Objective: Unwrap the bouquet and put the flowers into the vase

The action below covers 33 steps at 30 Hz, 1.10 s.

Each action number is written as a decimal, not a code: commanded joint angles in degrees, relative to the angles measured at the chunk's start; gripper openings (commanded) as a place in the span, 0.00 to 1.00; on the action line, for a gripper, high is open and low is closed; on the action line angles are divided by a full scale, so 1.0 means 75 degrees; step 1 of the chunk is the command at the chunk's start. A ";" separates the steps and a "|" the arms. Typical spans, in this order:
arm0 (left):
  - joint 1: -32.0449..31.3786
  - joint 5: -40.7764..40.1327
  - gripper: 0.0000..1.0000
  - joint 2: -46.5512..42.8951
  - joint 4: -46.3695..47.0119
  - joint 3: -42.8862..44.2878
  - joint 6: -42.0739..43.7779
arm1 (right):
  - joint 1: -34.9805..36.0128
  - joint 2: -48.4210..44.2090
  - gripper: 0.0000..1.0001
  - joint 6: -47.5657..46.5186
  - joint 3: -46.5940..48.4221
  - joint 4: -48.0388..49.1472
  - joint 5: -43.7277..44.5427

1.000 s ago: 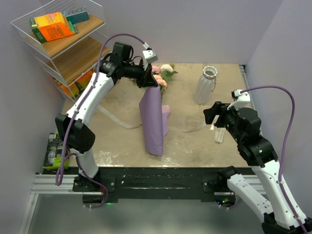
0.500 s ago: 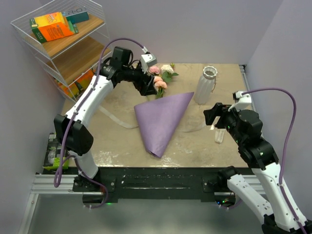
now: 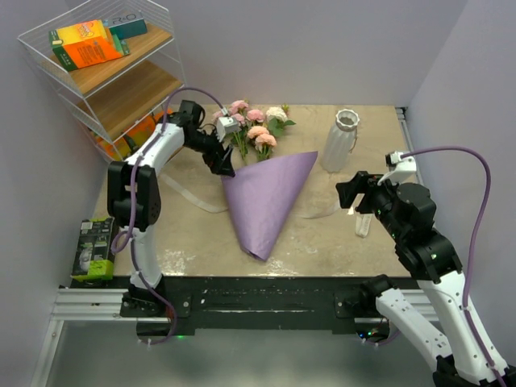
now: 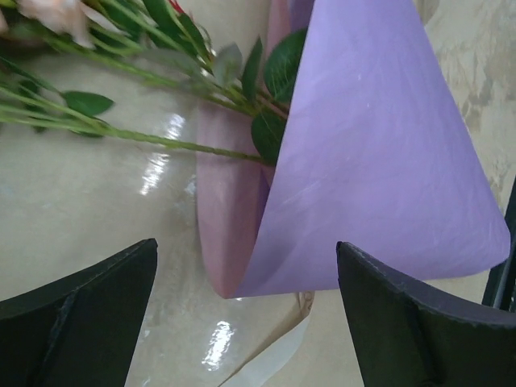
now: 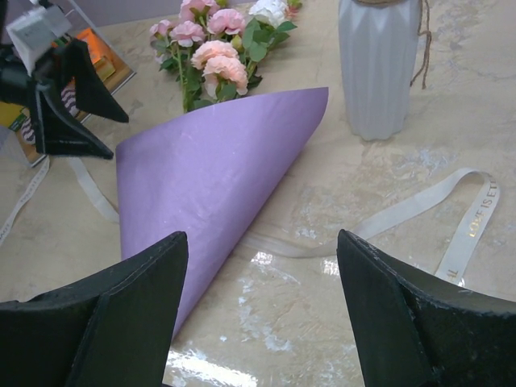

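While the lilac paper cone lies flat on my table, pink roses trailing from its open end near the white vase, my left gripper and right gripper hang spread wide, grasping nothing.

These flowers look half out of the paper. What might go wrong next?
The flowers have stems tucked inside the lilac paper, so pulling them may drag the paper along. The vase has a narrow mouth; leafy stems could snag or tip it. The loose ribbon beside it might catch the right gripper.
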 commanded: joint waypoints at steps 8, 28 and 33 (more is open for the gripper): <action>-0.0086 0.1251 0.88 0.0388 -0.0883 -0.0086 0.1649 | -0.0013 -0.0018 0.75 0.0030 -0.0016 0.0180 -0.0266; -0.0343 0.1484 0.00 0.0236 -0.2360 0.1272 0.1943 | -0.0013 0.0111 0.73 0.0054 0.0019 0.0309 -0.0384; -0.0998 0.1404 0.01 -0.0384 -0.2407 0.1636 0.1474 | -0.0001 0.0217 0.74 0.0007 0.0206 0.0286 -0.0454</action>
